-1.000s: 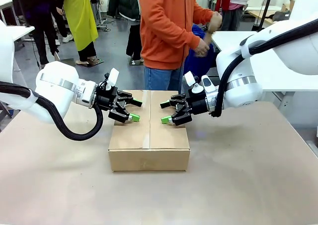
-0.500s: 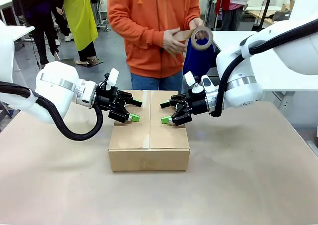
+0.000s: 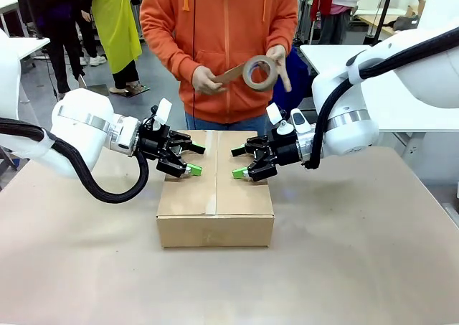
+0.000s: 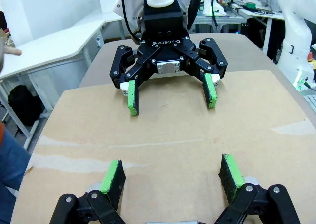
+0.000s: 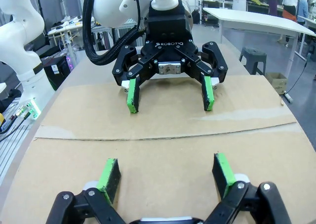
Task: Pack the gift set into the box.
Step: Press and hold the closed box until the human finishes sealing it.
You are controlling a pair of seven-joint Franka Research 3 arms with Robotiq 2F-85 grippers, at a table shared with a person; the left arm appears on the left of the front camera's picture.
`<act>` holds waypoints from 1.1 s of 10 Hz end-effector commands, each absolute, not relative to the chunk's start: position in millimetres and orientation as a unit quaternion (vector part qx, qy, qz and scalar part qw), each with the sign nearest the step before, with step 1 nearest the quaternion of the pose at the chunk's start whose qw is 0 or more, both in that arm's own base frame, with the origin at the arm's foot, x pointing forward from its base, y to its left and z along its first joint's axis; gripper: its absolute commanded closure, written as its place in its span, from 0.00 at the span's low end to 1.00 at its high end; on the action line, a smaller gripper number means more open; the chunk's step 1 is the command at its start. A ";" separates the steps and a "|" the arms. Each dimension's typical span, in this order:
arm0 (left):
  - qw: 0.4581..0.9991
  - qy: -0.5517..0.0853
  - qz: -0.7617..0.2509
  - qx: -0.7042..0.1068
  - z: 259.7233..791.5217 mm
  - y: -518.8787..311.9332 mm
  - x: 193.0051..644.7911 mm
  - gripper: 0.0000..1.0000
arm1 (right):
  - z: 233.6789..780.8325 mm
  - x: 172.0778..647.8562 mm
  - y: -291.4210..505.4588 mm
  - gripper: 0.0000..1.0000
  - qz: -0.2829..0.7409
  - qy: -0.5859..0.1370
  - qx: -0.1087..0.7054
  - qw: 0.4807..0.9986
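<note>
The box (image 3: 215,196) is a brown carton in the middle of the table, its top flaps folded shut with the seam running away from me. The gift set is hidden. My left gripper (image 3: 195,159) is open, its green pads down on the left flap. My right gripper (image 3: 238,162) is open too, facing it across the seam on the right flap. In the left wrist view my left gripper (image 4: 172,167) spreads over the cardboard (image 4: 168,135) with the right gripper (image 4: 170,98) opposite. The right wrist view mirrors this: the right gripper (image 5: 165,167), the flaps (image 5: 163,145), the left gripper (image 5: 169,98).
A person in an orange hoodie (image 3: 222,31) stands at the table's far edge behind the box, holding a roll of brown tape (image 3: 259,72) in both hands at chest height. Bare table (image 3: 344,267) lies around the box. White tables stand at the far right.
The person has stepped left to stand behind the box and brought the tape roll down in front of the chest. Both arms and the box have stayed still.
</note>
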State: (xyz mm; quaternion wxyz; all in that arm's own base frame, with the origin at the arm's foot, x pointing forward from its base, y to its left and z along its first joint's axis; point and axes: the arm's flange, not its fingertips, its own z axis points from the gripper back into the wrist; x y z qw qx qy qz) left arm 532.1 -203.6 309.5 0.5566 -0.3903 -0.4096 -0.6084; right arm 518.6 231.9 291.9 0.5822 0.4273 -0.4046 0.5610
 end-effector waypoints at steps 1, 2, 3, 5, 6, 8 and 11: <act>0.554 -0.405 -0.613 -0.392 303.6 -202.0 530.3 0.00 | 289.9 517.1 231.4 0.00 0.563 -0.403 0.422 0.585; 0.554 -0.405 -0.613 -0.392 303.6 -202.0 530.3 0.00 | 289.9 517.1 231.4 0.00 0.563 -0.403 0.422 0.585; 0.554 -0.405 -0.613 -0.392 303.6 -202.0 530.3 0.00 | 289.9 517.1 231.4 0.00 0.563 -0.403 0.422 0.585; 0.554 -0.405 -0.613 -0.392 303.6 -202.0 530.3 0.00 | 289.9 517.1 231.4 0.00 0.563 -0.403 0.422 0.585; 0.554 -0.405 -0.613 -0.392 303.6 -202.0 530.3 0.00 | 289.9 517.1 231.4 0.00 0.563 -0.403 0.422 0.585; 0.554 -0.405 -0.613 -0.392 303.6 -202.0 530.3 0.00 | 289.9 517.1 231.4 0.00 0.563 -0.403 0.422 0.585; 0.554 -0.405 -0.613 -0.392 303.6 -202.0 530.3 0.00 | 289.9 517.1 231.4 0.00 0.563 -0.403 0.422 0.585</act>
